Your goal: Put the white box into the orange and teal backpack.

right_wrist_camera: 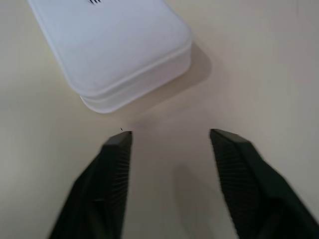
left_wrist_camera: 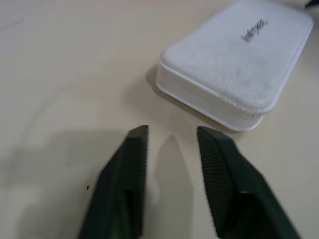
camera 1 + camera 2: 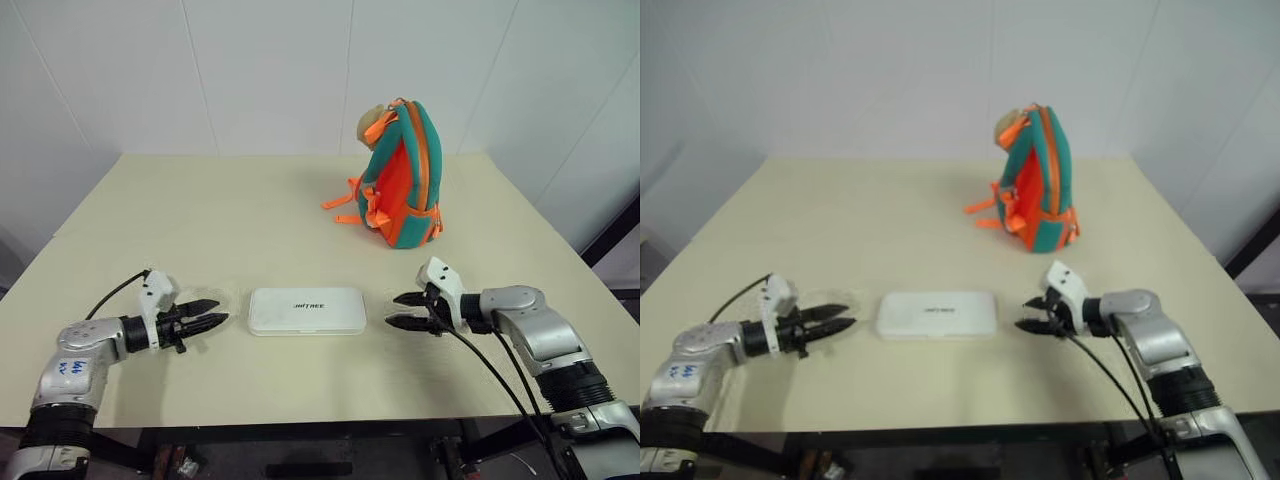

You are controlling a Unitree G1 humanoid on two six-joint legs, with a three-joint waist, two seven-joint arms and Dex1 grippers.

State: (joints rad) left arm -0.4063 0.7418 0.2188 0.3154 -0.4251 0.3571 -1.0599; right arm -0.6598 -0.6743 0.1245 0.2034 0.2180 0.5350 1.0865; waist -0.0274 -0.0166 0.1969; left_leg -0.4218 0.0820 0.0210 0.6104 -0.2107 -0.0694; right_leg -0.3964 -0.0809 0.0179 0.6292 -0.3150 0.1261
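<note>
The white box [image 3: 307, 310] lies flat on the beige table [image 3: 210, 220] near its front edge, lettering up. My left gripper [image 3: 216, 314] hovers just off the box's left end, fingers apart, nothing between them. My right gripper [image 3: 396, 310] faces the box's right end, also open and empty, a small gap from it. The wrist views show each end of the box [image 2: 237, 64] [image 1: 112, 47] just beyond the spread fingertips. The orange and teal backpack [image 3: 403, 175] stands upright at the back right of the table, a tan plush toy [image 3: 371, 122] at its top, straps trailing left.
White walls [image 3: 280, 70] close off the table's far side. The table's front edge [image 3: 300, 420] runs just below both arms. Black cables [image 3: 490, 370] hang from the right wrist and a cable [image 3: 115, 292] loops from the left one.
</note>
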